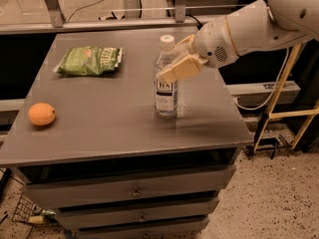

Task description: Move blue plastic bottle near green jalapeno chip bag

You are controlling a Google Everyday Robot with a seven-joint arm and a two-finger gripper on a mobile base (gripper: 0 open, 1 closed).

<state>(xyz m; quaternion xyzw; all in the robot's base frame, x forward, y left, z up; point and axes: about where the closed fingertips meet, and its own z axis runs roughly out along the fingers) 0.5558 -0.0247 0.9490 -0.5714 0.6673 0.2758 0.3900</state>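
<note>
The blue plastic bottle stands upright right of the table's middle, with a white cap and a black-and-white label. The green jalapeno chip bag lies flat at the back left. My gripper reaches in from the right at the height of the bottle's shoulder. It is closing, with one tan finger in front of the bottle and the other behind, beside the cap. The bottle rests on the table.
A round orange fruit sits near the left front edge of the grey table top. Drawers are below the top. A metal rail runs behind the table, and a wooden stand is on the floor at right.
</note>
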